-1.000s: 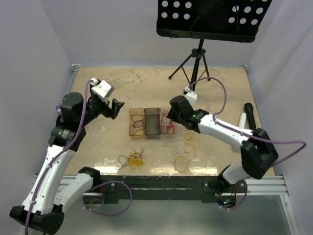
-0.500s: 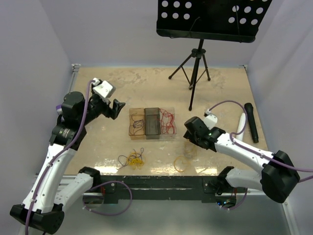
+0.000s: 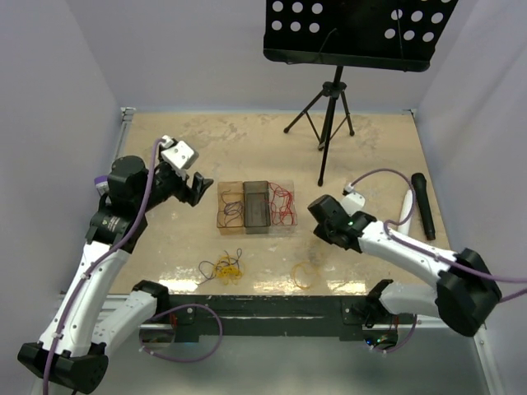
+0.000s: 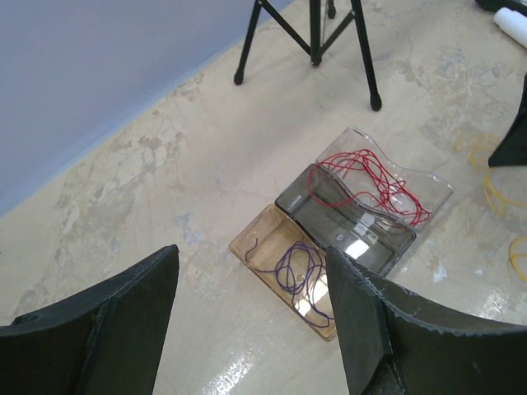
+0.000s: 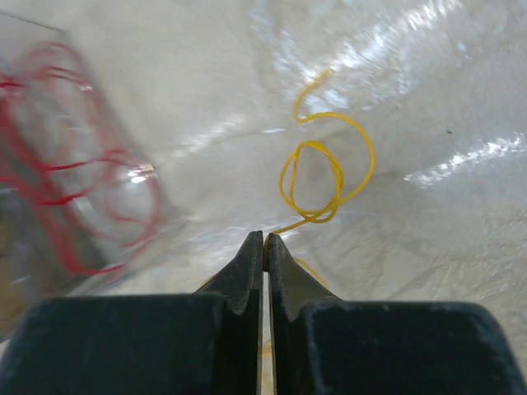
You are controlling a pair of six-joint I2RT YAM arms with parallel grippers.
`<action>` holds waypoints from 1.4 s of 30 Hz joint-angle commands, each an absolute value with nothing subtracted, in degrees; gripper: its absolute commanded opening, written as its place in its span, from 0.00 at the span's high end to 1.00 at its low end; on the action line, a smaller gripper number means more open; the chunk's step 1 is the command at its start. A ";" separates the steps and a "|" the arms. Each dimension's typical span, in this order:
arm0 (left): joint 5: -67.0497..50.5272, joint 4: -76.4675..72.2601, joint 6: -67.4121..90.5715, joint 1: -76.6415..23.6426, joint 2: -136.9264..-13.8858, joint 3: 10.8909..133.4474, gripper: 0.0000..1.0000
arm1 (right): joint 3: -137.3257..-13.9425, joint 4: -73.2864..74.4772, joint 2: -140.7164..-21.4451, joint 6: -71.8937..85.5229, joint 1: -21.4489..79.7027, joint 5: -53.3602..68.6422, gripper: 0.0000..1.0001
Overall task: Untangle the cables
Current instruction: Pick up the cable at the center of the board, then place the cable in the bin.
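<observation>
Wires first, at the near edge of the tabletop. There's a small knot of wires, yellow, orange and dark, with loops crossing so tightly I can't say which strand lies over which. Only the overhead camera catches it. To its right, a yellow loop lies flat, apart from the knot.

Just beyond that, the right gripper is low over the tabletop. From above, its fingertips are tucked under the wrist and unreadable. Its own camera settles it: the jaws are pressed flat together, and a curly yellow wire runs straight into the tips, nipped there. Left of that the picture smears into red blur.

Mid-table, three trays sit side by side, touching. The amber tray holds a dark purple wire, the grey tray is in the middle, and the clear tray holds a red wire. The left wrist view shows these coils far more crisply than the overhead does.

The left gripper hangs in the air left of the trays, jaws spread wide with nothing between them.

Toward the right edge lie a black microphone and a white microphone, the white one's near end hidden behind the right arm and its lilac cable.

At the far edge is the music stand, its perforated desk cut off by the top of the overhead view.
</observation>
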State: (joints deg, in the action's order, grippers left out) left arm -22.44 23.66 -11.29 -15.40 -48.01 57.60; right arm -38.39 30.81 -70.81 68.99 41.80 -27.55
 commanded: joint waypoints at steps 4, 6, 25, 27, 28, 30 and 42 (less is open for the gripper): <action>-33.65 21.01 -11.08 -15.12 -46.67 54.06 0.20 | -55.70 37.09 -53.19 63.12 43.33 -29.45 1.00; -36.02 20.13 -10.37 -15.12 -46.93 53.88 0.20 | -58.61 36.74 -50.72 61.09 43.33 -28.66 1.00; -47.12 9.05 -1.67 -15.21 -45.53 49.66 0.11 | -91.23 21.54 -65.73 46.76 43.42 -6.95 1.00; -44.57 10.63 -2.54 -15.21 -44.65 49.40 0.11 | -91.23 20.31 -67.14 46.67 43.42 -5.72 1.00; -42.99 11.85 -2.98 -15.21 -44.30 49.39 0.11 | -90.97 19.52 -67.67 46.67 43.42 -4.76 1.00; -40.53 13.88 -3.60 -15.12 -43.86 49.13 0.11 | -90.53 17.68 -68.64 46.76 43.68 -3.70 1.00; -32.96 15.73 -2.99 -15.12 -42.45 47.64 0.11 | -88.33 11.07 -75.84 45.79 44.12 -0.18 1.00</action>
